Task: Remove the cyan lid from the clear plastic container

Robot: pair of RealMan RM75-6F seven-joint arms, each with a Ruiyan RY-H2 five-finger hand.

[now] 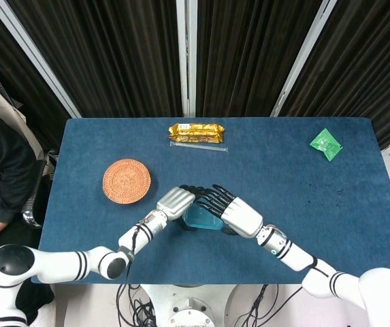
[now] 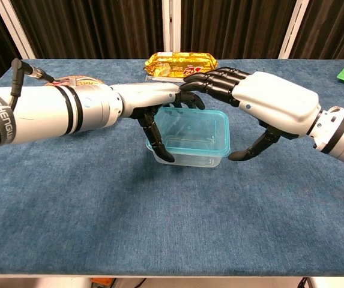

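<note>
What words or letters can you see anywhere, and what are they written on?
"SHENGU": white letters on the black band around the left arm; cut off by the band's curve, so the word may run on.
The gold snack packet has a red logo, too blurred to read.
The green packet has print too small to read.
The cyan lid and the clear plastic container show no writing.

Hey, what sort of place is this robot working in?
Probably a robotics lab or test booth: dark curtains with metal poles behind a blue-covered table, and loose cables below its front edge.
</note>
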